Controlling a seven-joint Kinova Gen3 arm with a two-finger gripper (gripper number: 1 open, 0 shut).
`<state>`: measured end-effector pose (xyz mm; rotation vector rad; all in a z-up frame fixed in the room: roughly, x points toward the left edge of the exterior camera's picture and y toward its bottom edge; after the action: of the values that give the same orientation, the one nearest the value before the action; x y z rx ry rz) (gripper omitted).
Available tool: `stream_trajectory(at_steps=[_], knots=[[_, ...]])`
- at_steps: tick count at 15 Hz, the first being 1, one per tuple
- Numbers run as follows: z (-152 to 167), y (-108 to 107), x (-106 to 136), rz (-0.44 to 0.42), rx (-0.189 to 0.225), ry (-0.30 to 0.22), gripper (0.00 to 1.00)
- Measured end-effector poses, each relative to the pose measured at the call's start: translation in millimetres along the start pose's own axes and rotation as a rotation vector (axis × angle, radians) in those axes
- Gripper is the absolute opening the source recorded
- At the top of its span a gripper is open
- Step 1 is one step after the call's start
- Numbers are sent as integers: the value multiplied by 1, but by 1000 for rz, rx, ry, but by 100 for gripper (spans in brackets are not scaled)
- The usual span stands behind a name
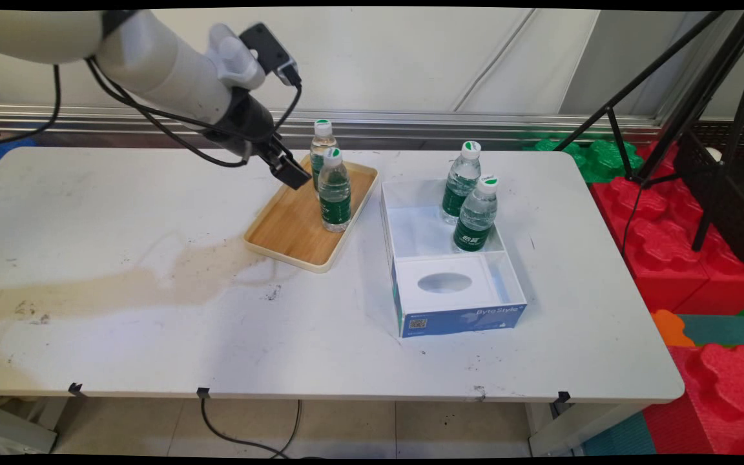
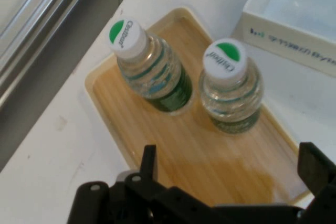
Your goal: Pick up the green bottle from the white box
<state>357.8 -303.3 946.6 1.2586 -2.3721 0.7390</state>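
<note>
Nearest, a blue-and-white box (image 1: 459, 284) holds two bottles at its 12 o'clock end. Spread and empty, the claw (image 2: 231, 174) hovers over a wooden tray (image 2: 173, 145) bearing two more bottles on the desk (image 1: 120, 258).

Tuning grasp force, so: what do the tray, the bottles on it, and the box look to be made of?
Tray: wood or bamboo by its look, tan grain, matte, with a pale rim; a laminate is possible.
Bottles: clear thin plastic, ribbed, glossy, with green labels and white-green caps.
Box: printed cardboard, white inside, blue outside.
Gripper: open above the tray, holding nothing.
</note>
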Motion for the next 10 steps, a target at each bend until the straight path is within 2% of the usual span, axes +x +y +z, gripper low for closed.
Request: stream_trajectory(at_steps=[6,10], knots=[[-44,16,5,11,-6,28,100],[-56,37,22,30,-41,48,100]])
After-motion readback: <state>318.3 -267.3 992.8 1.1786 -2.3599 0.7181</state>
